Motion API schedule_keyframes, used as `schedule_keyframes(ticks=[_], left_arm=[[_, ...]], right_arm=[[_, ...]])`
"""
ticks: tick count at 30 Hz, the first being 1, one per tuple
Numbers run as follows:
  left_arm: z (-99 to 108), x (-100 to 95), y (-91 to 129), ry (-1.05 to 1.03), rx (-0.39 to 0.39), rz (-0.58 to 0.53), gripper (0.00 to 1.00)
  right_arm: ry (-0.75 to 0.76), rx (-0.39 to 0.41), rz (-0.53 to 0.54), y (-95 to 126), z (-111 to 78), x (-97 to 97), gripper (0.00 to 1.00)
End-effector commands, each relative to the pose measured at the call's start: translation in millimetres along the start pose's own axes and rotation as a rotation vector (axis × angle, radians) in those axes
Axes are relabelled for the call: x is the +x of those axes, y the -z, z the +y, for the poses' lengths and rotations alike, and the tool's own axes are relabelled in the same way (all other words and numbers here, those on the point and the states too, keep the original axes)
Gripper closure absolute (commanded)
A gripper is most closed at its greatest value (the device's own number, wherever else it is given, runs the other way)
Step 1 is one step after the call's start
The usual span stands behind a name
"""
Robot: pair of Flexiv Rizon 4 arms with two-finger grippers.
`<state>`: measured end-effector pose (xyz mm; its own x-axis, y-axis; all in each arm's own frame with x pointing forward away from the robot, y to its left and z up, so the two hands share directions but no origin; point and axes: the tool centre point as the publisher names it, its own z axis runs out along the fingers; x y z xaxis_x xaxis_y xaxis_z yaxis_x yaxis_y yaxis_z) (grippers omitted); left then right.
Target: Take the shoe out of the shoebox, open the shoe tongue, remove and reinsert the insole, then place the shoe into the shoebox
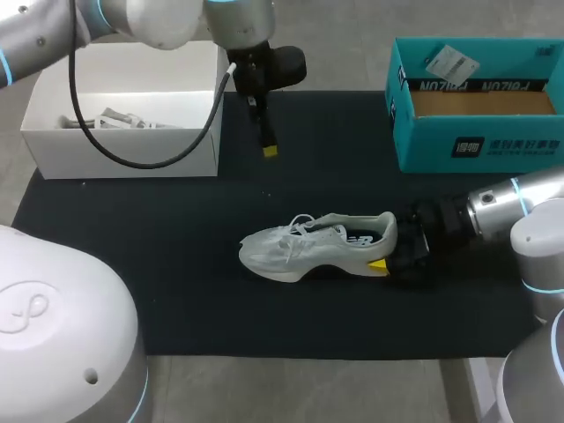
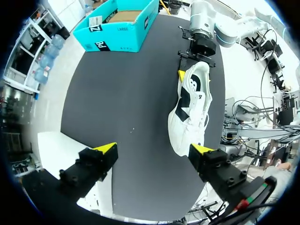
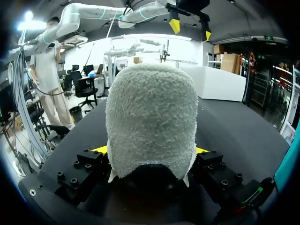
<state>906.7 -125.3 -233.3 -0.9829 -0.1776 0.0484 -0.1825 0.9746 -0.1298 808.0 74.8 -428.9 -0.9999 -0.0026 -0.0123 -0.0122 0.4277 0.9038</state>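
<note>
Black matting (image 1: 176, 291) is covering the table (image 1: 291, 388), and the white shoe (image 1: 313, 247) is sitting out in the middle of it. It is well apart from the teal shoebox (image 1: 476, 132), which is off past its heel. You are getting a look inside the shoe, so the insole can be made out from above. From the right wrist, the fuzzy heel is blocking nearly everything ahead of it. From above, only one yellow tip of the right tool (image 3: 151, 152) is showing, beside the sole at the heel. That tool is clamping the shoe's heel from both sides. Your left tool (image 2: 153, 150) is hanging well apart from the shoe, fingers spread wide and gripping nothing. A white box (image 1: 123, 115), partly covered by your left arm, is standing off past the shoe's toe.
</note>
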Motion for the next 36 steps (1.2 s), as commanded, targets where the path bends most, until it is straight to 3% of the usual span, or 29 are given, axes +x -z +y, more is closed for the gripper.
schedule_keyframes(ticks=[1, 24, 27, 29, 30, 31, 32, 34, 36], left_arm=[[-7.1, -4.7, -1.4, -0.009, -0.02, 0.014, 0.0], [-7.1, -4.7, -1.4, -0.009, -0.02, 0.014, 0.0], [-7.2, 11.7, 4.9, 0.13, 0.001, 0.016, 0.0], [-10.0, 20.1, 10.7, 0.285, -0.04, 0.051, 0.0], [-8.2, 25.3, 13.3, 0.343, -0.005, 0.067, 0.0], [-8.0, 29.2, 13.9, 0.453, -0.077, 0.087, 0.0], [-9.7, 34.2, 14.8, 0.491, -0.049, 0.076, 0.0], [-10.7, 44.2, 14.7, 0.631, -0.096, 0.089, 0.0], [-11.9, 56.2, 13.2, 0.736, -0.068, 0.103, 0.0]], right_arm=[[0.0, 0.002, -0.002, -2.4, -0.3, -0.8, 1.0], [0.0, 0.002, -0.002, -2.4, -0.3, -0.8, 1.0], [0.0, 0.002, -0.002, -2.4, -0.3, -0.8, 1.0], [0.0, 0.002, -0.002, -2.4, -0.3, -0.8, 1.0], [0.0, 0.002, -0.002, -2.4, -0.3, -0.8, 1.0], [0.0, 0.002, -0.002, -2.4, -0.3, -0.8, 1.0], [0.0, 0.002, -0.002, -2.4, -0.3, -0.8, 1.0], [0.0, 0.002, -0.002, -2.4, -0.3, -0.8, 1.0], [0.0, 0.002, -0.002, -2.4, -0.3, -0.8, 1.0]])
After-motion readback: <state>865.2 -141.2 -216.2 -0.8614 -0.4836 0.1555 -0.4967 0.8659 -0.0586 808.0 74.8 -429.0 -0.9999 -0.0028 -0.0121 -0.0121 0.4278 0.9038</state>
